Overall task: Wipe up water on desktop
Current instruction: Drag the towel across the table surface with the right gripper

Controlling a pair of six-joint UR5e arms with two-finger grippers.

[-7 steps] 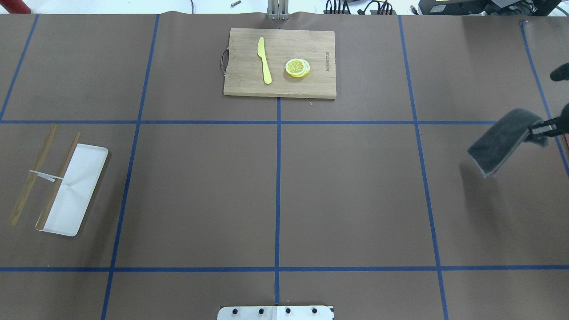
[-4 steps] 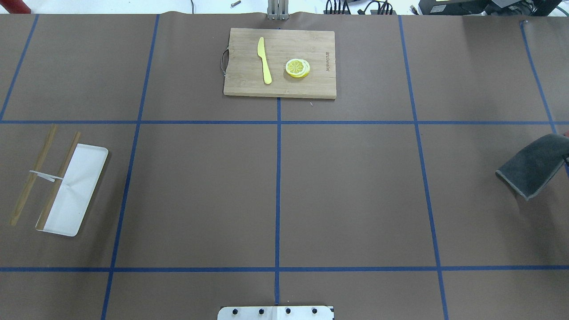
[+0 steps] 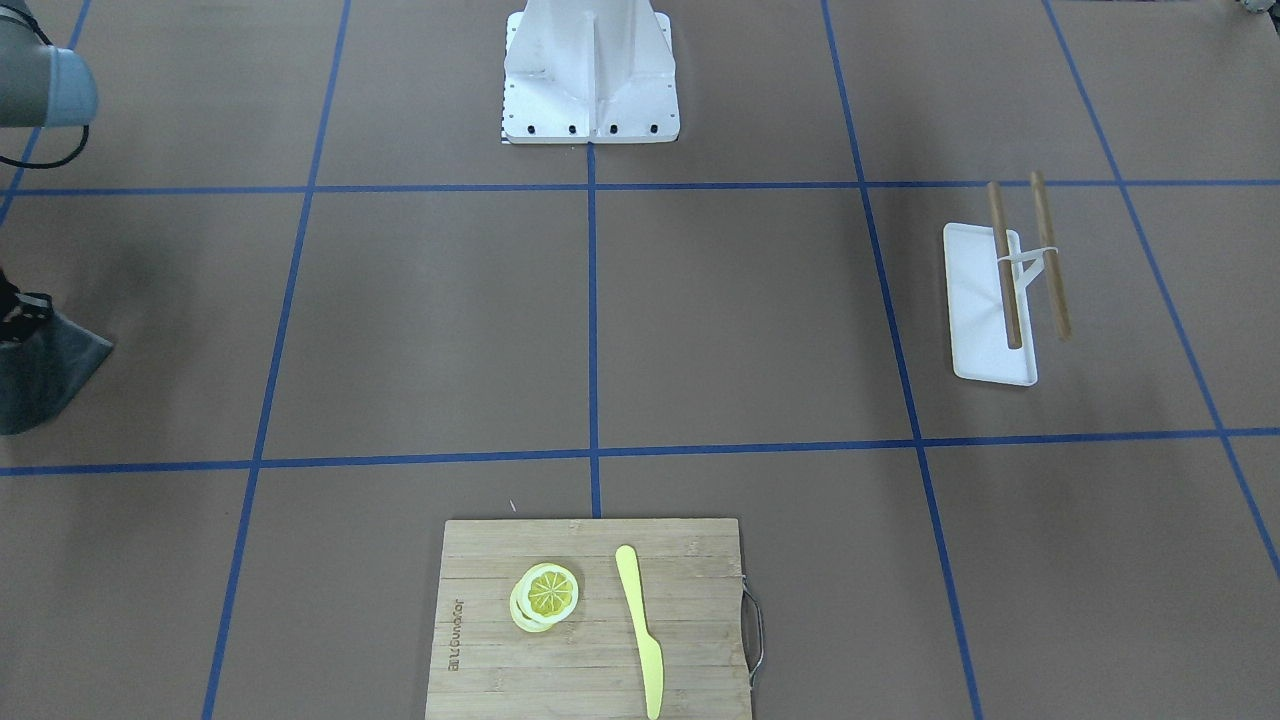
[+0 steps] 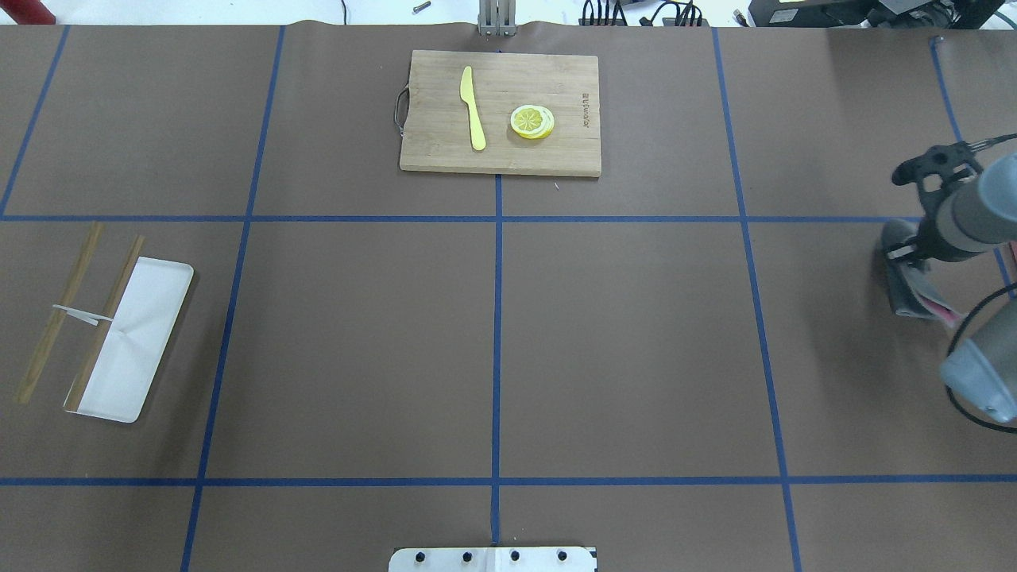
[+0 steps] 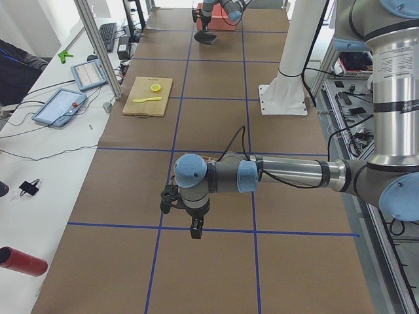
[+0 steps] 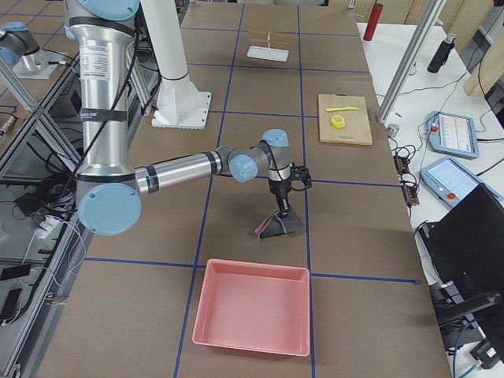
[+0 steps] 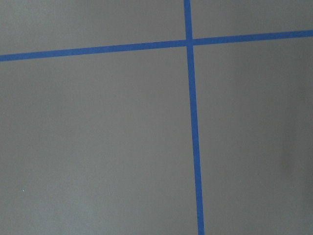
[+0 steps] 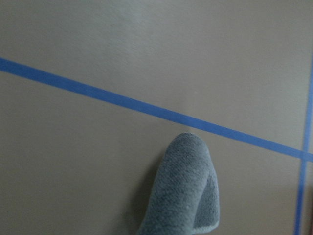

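Observation:
The desktop (image 4: 636, 357) is brown with blue tape lines, and no water shows on it in any view. My right gripper (image 4: 904, 253) is shut on a dark grey cloth (image 4: 914, 290) near the desktop's right edge. The cloth hangs down from it (image 6: 283, 226), its lower end at or just above the surface. The right wrist view shows the cloth's folded tip (image 8: 188, 196) beside a tape line. My left gripper (image 5: 196, 230) hangs over a tape line at the other end. It shows only in the exterior left view, so I cannot tell its state.
A bamboo cutting board (image 4: 572, 151) with a yellow knife (image 4: 473, 107) and lemon slices (image 4: 531, 121) lies at the far middle. A white tray (image 4: 151, 318) with two wooden bars over it lies at the left. A pink bin (image 6: 252, 307) stands beyond the cloth.
The cloth first slid right toward the view's edge, then came back left. It now hangs steeply instead of spreading flat, and the right arm's wrist and elbow have come into view.

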